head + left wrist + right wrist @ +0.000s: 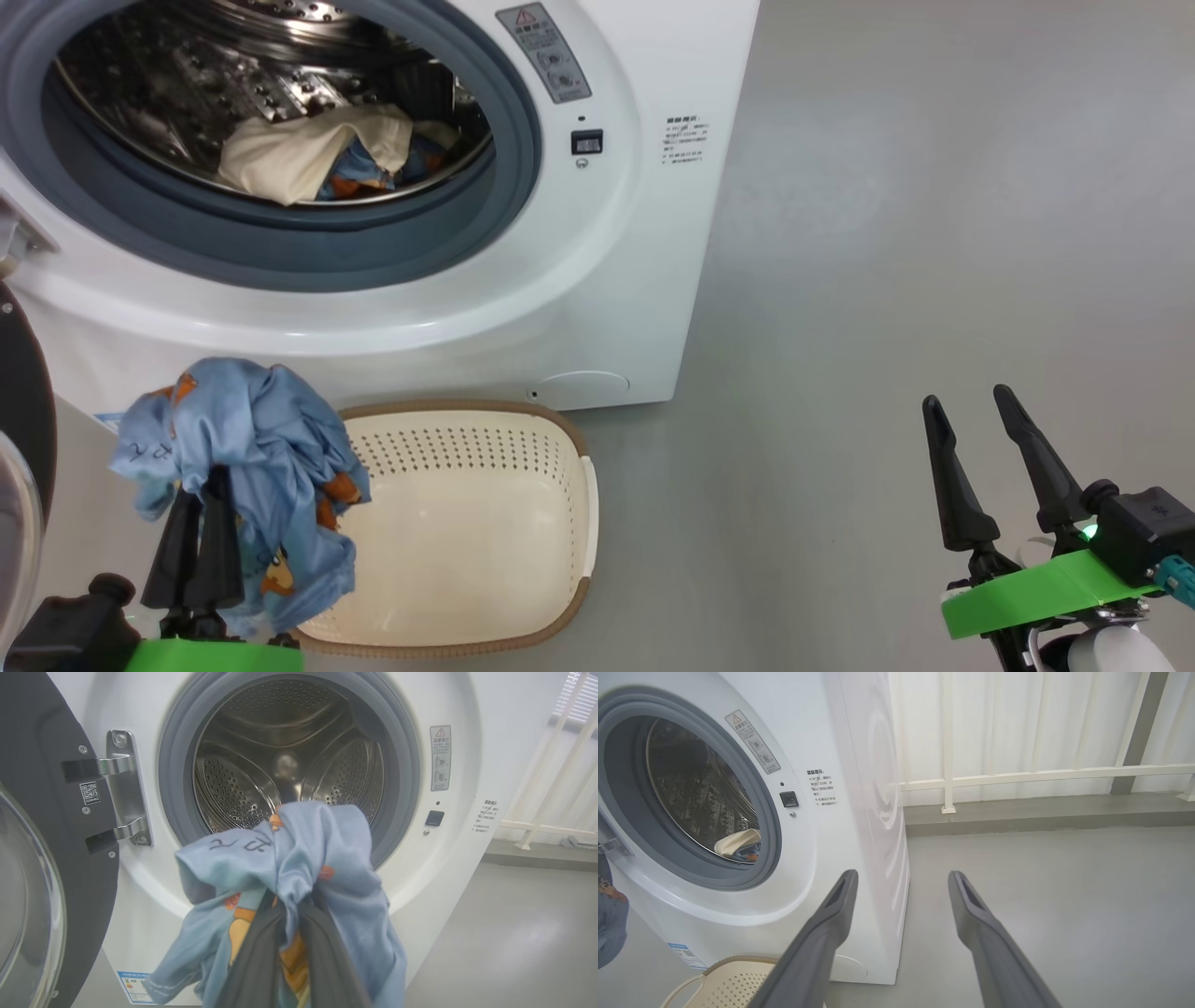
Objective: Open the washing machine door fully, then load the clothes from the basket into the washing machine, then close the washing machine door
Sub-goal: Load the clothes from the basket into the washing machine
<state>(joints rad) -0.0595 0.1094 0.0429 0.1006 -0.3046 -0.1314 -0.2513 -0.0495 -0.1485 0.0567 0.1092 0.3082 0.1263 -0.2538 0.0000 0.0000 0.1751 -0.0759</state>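
The washing machine [597, 280] stands with its door [46, 826] swung open to the left on steel hinges. Cream and blue-orange clothes [308, 154] lie in the steel drum [289, 756]. My left gripper [201, 485] is shut on a light blue garment [252, 429] with orange prints, held above the left end of the basket [586, 504] and below the drum opening. The garment [322, 858] drapes over the dark fingers [252, 961]. No clothes show inside the basket. At the lower right my right gripper [971, 406] hangs open over bare floor, holding nothing.
Grey floor [934, 233] stretches to the right of the machine. A white railing [1017, 774] on a low kerb runs behind it. The basket [733, 980] sits against the machine's front, under the drum opening.
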